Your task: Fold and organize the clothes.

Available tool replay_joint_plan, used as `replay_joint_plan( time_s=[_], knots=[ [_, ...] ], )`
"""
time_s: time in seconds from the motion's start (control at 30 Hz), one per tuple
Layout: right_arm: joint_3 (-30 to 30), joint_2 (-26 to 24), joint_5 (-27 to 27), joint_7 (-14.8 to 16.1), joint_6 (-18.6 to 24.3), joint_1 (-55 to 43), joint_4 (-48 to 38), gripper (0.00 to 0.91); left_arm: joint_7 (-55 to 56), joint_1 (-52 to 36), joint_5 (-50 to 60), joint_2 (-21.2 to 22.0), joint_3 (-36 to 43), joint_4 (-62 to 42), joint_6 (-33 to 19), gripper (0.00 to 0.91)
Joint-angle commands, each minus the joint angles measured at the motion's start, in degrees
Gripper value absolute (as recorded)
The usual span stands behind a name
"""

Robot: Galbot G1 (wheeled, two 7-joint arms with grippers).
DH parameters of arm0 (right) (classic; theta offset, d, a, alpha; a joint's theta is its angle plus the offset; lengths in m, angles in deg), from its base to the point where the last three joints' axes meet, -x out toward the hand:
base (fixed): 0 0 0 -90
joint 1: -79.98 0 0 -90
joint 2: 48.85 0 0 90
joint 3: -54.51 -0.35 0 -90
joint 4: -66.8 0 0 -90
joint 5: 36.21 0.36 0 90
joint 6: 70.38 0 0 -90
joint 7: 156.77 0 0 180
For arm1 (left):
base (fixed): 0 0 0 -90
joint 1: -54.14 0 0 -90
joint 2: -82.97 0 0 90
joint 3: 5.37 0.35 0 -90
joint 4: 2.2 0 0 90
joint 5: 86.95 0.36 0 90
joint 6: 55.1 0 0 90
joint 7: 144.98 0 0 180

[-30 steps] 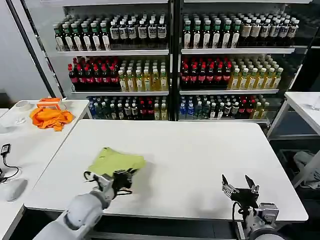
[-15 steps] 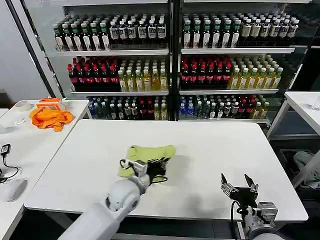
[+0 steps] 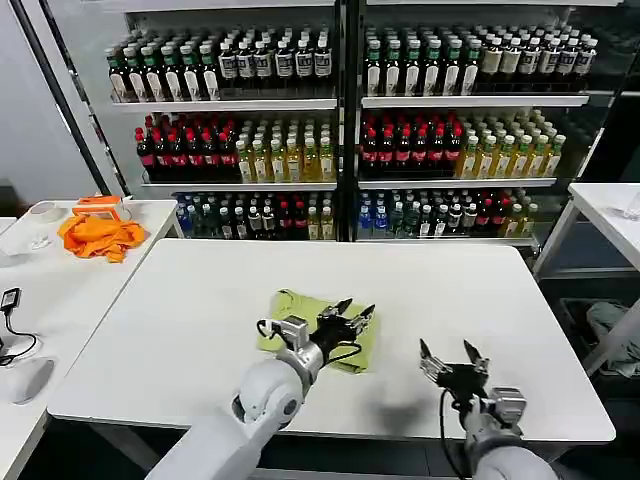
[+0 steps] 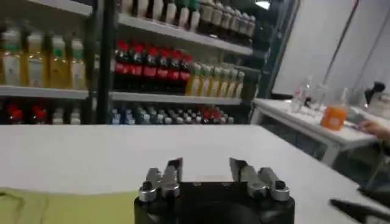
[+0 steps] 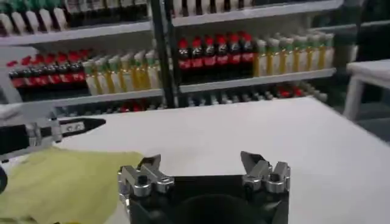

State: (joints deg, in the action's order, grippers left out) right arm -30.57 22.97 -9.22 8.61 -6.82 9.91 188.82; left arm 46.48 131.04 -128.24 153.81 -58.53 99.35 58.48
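The clothes, one light yellow-green T-shirt (image 3: 292,308), lie folded in a small bundle near the middle of the white table (image 3: 450,290). My left gripper (image 3: 352,312) hovers open just over the bundle's right part, nothing between its fingers. In the left wrist view the left gripper (image 4: 207,169) stands open over bare tabletop, with the T-shirt (image 4: 61,208) off to one side. My right gripper (image 3: 450,356) is open near the front edge, to the right of the shirt. In the right wrist view the right gripper (image 5: 201,161) is open beside the T-shirt (image 5: 61,182).
An orange cloth (image 3: 100,236) and a roll of tape (image 3: 45,212) lie on the side table at the left, with a mouse (image 3: 25,378) nearer the front. Bottle shelves (image 3: 340,100) fill the back. Another white table (image 3: 610,205) stands at the right.
My left gripper slid the T-shirt rightward across the table, then let go and opened above it. The right gripper moved a little left, toward the shirt.
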Motion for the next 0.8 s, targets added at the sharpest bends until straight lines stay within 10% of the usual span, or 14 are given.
replay_joint_plan(
  time_s=[0.03, 0.63, 0.8],
  knots=[
    [12.3, 4.5, 10.5, -1.6, -3.0, -15.9, -13.6, 0.907, 1.5, 9.0, -2.6, -6.4, -13.8, 5.6, -1.8, 0.907],
    [14.0, 12.6, 19.4, -8.8, -4.3, -28.3, -29.8, 0.836, 1.9, 20.4, -1.8, -9.4, -24.9, 10.2, -2.0, 0.907],
    [13.8, 12.8, 19.3, -9.9, -3.4, -27.7, -29.6, 0.071, 2.0, 20.6, -1.7, -8.9, -24.8, 10.8, -1.9, 0.907]
  ],
)
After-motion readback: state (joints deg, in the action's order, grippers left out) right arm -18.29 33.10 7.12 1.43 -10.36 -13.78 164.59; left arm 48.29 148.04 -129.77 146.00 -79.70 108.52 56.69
